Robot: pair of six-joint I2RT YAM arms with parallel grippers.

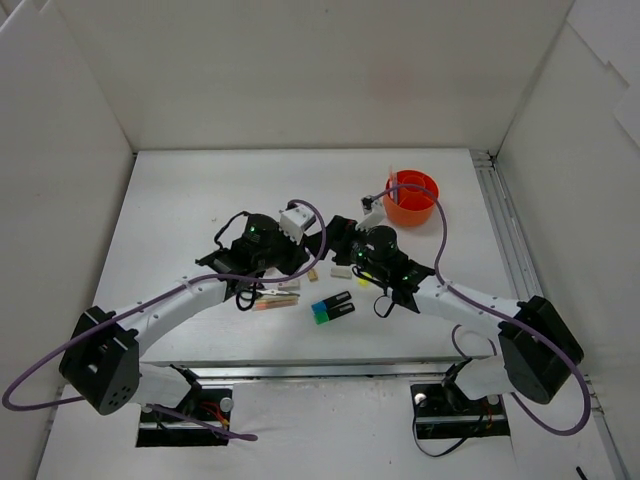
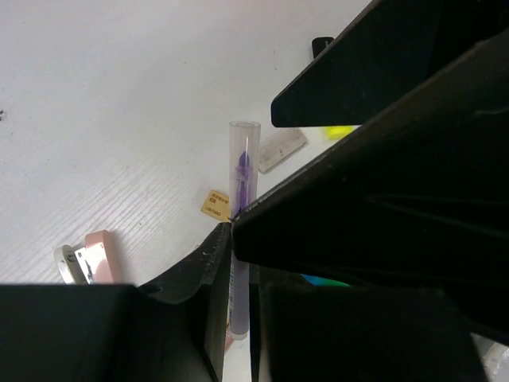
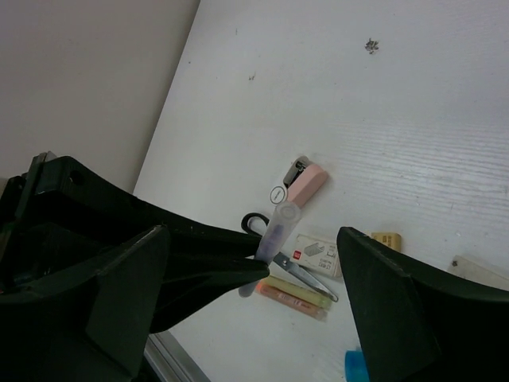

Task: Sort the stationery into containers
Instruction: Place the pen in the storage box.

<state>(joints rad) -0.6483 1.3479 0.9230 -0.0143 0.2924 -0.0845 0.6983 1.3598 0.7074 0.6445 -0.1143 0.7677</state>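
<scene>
My left gripper (image 2: pixel 238 239) is shut on a thin pen (image 2: pixel 241 179) with a purple core and a clear cap, holding it above the table. My right gripper (image 3: pixel 253 232) is open, with its fingers on either side of that pen (image 3: pixel 277 227) and not touching it. In the top view the two grippers meet at mid-table, left (image 1: pixel 322 238) and right (image 1: pixel 348 240). The orange cup (image 1: pixel 412 197) stands at the back right with a thin pale item in it. Highlighters (image 1: pixel 332 308), orange pens (image 1: pixel 275 301), scissors (image 3: pixel 298 269) and erasers (image 1: pixel 342 270) lie on the table.
A pink stapler (image 3: pixel 304 181) and a small staples box (image 3: pixel 318 255) lie by the scissors. A beige eraser (image 2: pixel 215 204) and a white eraser (image 2: pixel 282 149) lie below the pen. White walls enclose the table on three sides.
</scene>
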